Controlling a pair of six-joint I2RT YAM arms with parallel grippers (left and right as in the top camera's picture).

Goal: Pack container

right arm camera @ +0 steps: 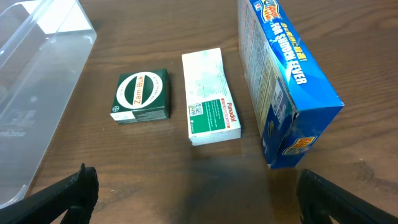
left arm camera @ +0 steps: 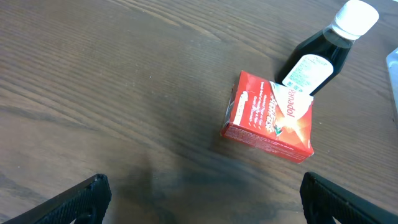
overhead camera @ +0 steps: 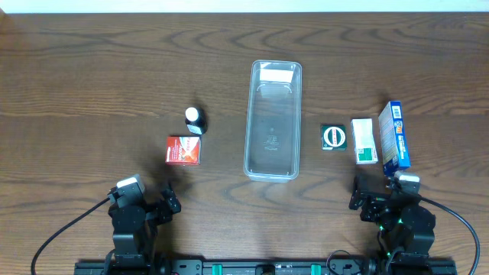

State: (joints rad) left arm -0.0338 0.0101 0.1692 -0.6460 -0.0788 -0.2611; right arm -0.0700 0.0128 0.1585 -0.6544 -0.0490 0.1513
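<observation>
The clear plastic container (overhead camera: 273, 120) lies empty at the table's middle; its corner shows in the right wrist view (right arm camera: 31, 74). Left of it are a red Panadol box (overhead camera: 184, 150) (left arm camera: 270, 118) and a small dark bottle with a white cap (overhead camera: 195, 120) (left arm camera: 323, 53). Right of it are a green Zam-Buk box (overhead camera: 334, 137) (right arm camera: 143, 94), a white-green Panadol box (overhead camera: 364, 140) (right arm camera: 211, 96) and a long blue box (overhead camera: 395, 135) (right arm camera: 283, 74). My left gripper (overhead camera: 145, 205) (left arm camera: 202, 199) is open and empty near the front edge. My right gripper (overhead camera: 382, 202) (right arm camera: 196, 196) is open and empty.
The dark wood table (overhead camera: 92, 84) runs to a pale edge at the back. Cables trail from both wrist cameras at the front.
</observation>
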